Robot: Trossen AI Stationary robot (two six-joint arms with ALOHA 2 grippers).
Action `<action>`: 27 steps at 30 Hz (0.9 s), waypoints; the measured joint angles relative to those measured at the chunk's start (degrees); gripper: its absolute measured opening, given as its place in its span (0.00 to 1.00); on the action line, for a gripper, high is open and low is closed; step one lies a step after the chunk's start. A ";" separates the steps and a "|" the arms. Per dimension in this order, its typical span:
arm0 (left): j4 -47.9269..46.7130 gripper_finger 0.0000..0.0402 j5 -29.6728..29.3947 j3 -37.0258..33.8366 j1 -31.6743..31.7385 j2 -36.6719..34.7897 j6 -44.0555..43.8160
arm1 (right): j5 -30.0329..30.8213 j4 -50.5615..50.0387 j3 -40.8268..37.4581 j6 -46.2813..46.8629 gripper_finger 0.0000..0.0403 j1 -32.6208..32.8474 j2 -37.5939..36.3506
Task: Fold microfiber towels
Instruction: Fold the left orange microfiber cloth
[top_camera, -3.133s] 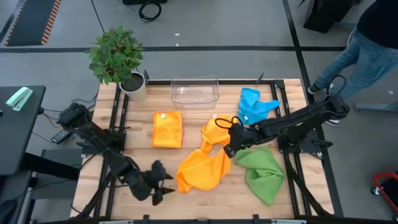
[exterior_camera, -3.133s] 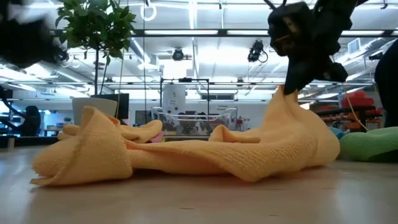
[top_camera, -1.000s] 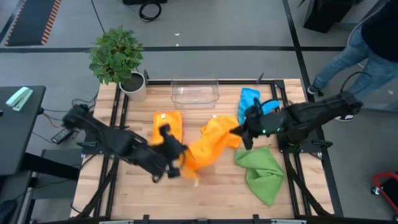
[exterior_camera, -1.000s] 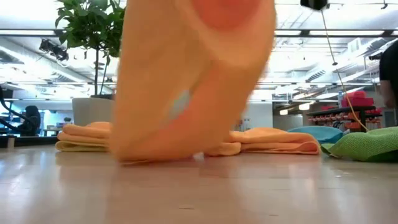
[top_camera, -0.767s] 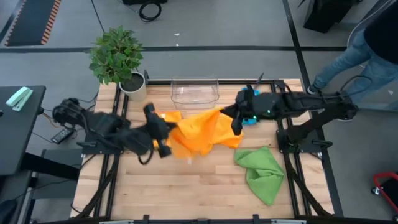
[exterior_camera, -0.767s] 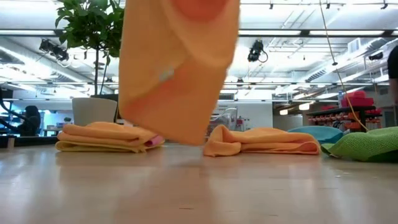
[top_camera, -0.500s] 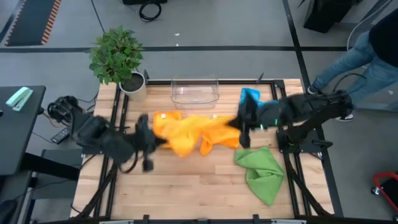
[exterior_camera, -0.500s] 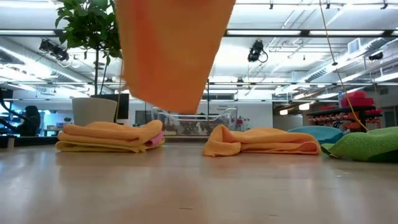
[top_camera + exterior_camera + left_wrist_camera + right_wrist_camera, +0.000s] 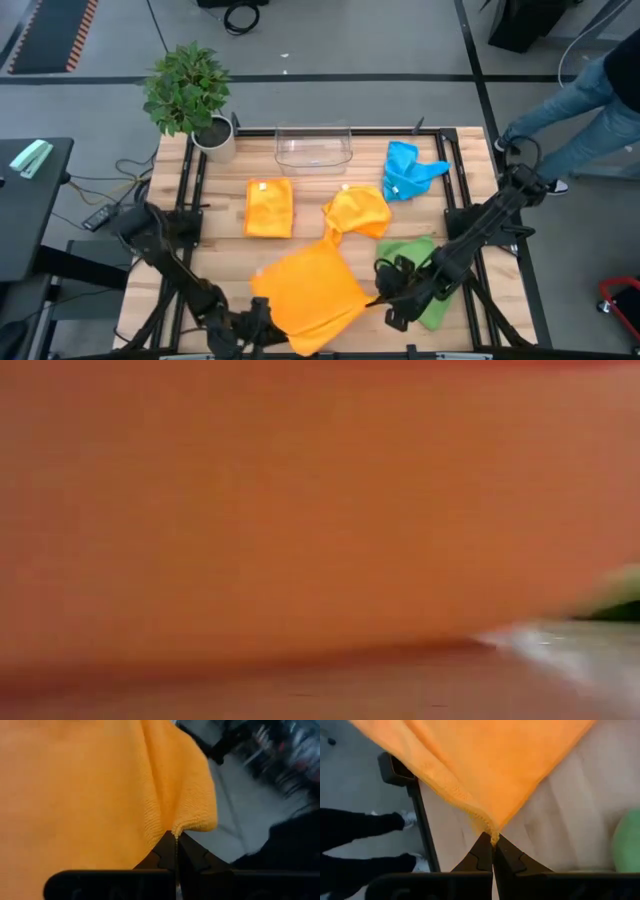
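Wooden slats of the table [image 9: 220, 260] run under everything, and at its near edge both arms are at work. Nearest, the left gripper [image 9: 255, 325] is pinched tight on one corner of the spread orange towel [image 9: 310, 285], the hem bunched at its fingertips in the left wrist view [image 9: 176, 834]. Just beside it along that edge, the right gripper [image 9: 392, 298] is clamped on another corner [image 9: 493, 839], partly over the green towel [image 9: 425, 265]. The low view is filled with orange cloth, so the towel hangs or lies right before that camera. To do the spread well, both corners would best be kept level and drawn evenly apart, so the cloth settles flat without a slack belly, clear of the green towel. Farther back lie a crumpled orange towel [image 9: 358, 212] and a folded stack topped with orange [image 9: 269, 207]. Beyond those sit the blue towel [image 9: 407, 170], a clear plastic bin [image 9: 314, 147] and a potted plant [image 9: 190, 95]. A person's legs [image 9: 580, 110] show past the table's far right corner.
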 joint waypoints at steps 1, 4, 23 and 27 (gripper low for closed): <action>2.49 0.02 -0.27 0.08 -0.53 2.15 -1.70 | -0.22 0.34 0.00 0.59 0.01 -0.22 0.24; 3.05 0.02 -0.44 1.41 -1.37 6.39 -7.57 | -0.58 0.95 0.03 0.52 0.01 -2.54 -0.12; -15.12 0.56 0.29 0.34 -6.04 -3.42 -23.65 | -14.75 10.93 0.04 -24.20 0.01 -30.08 7.77; -21.17 0.52 -6.27 0.35 -7.07 -6.81 -25.24 | -16.29 12.63 0.04 -25.92 0.01 -30.74 11.13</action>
